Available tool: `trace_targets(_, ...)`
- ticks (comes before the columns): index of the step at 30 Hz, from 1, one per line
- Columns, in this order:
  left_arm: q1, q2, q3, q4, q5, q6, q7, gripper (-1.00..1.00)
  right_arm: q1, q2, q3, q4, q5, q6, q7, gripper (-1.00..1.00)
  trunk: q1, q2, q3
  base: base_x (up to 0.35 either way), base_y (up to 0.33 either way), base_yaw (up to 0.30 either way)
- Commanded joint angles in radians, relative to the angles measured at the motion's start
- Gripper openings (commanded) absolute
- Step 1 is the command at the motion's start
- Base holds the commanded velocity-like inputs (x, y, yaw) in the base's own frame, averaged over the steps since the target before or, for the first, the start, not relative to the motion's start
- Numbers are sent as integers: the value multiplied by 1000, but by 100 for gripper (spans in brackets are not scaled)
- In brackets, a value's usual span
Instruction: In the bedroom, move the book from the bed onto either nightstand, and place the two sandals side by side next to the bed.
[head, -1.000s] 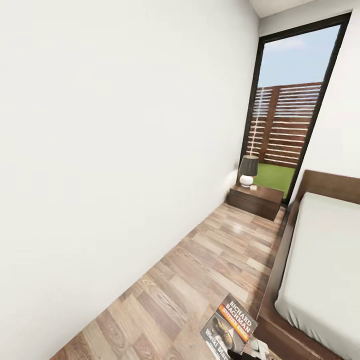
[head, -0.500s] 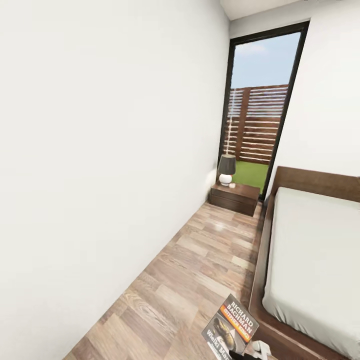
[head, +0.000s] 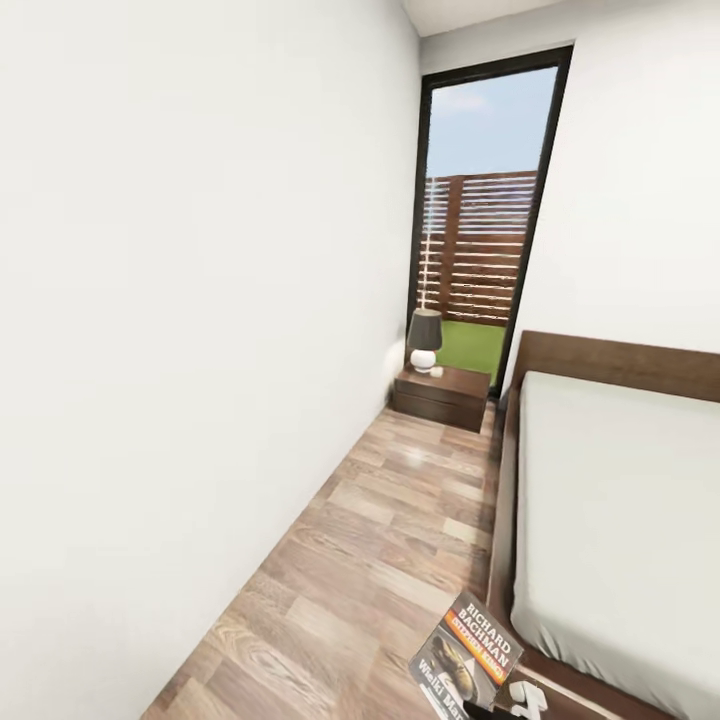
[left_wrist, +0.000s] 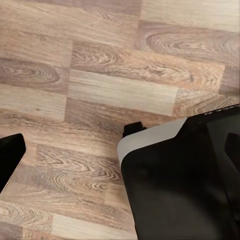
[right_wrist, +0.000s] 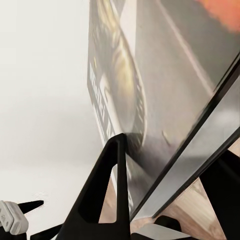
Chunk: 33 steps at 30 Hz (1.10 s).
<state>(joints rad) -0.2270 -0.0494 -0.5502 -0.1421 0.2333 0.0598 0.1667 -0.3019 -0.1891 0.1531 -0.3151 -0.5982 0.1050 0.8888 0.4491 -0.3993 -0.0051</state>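
The book (head: 465, 660), dark grey with an orange band and white lettering, is held upright low in the head view, above the wood floor beside the bed (head: 620, 500). My right gripper (head: 512, 700) is shut on its lower edge. In the right wrist view the book (right_wrist: 150, 75) stands between the black fingers (right_wrist: 107, 190) of the right gripper (right_wrist: 167, 165). A dark-brown nightstand (head: 441, 396) stands at the far end of the aisle, by the window. My left gripper (left_wrist: 120, 152) hangs open over the floor, holding nothing. The sandals are out of view.
A white wall (head: 180, 350) runs along the left of a narrow plank-floor aisle (head: 390, 540). A small lamp (head: 424, 340) stands on the nightstand top. A tall dark-framed window (head: 485, 210) lies behind it. Part of my own body (left_wrist: 185, 185) shows over the floor.
The whole head view has swung, so nightstand, window and bed now sit further left in the picture: the camera moved. The book stays held in the same spot.
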Motion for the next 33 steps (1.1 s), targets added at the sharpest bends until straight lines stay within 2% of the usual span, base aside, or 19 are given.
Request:
trace_targets(1,0,0,-9,-2,9,7,5,100,0,-1,3,-1,-12,10,1,-100,1,-1,-1,294,136,-29)
trace_targets(13,0,-1,-8,-2,9,16,5,100,0,-2,0,-2,-12,11,2,-100,1,-1,-1,294,162,-7)
trace_targets(21,0,-1,-9,-2,9,17,5,100,-3,-19,-4,-2,-18,14,-5,-100,1,-1,-1,298,159,-1)
trace_targets(26,0,-1,-10,-3,9,43,4,100,-5,-24,-5,-2,-22,14,-6,-100,1,-1,-1,308,52,0)
trace_targets(33,0,-3,-44,-7,10,62,1,100,-4,-27,-5,-2,-24,13,-7,-100,1,-1,-1,266,14,0)
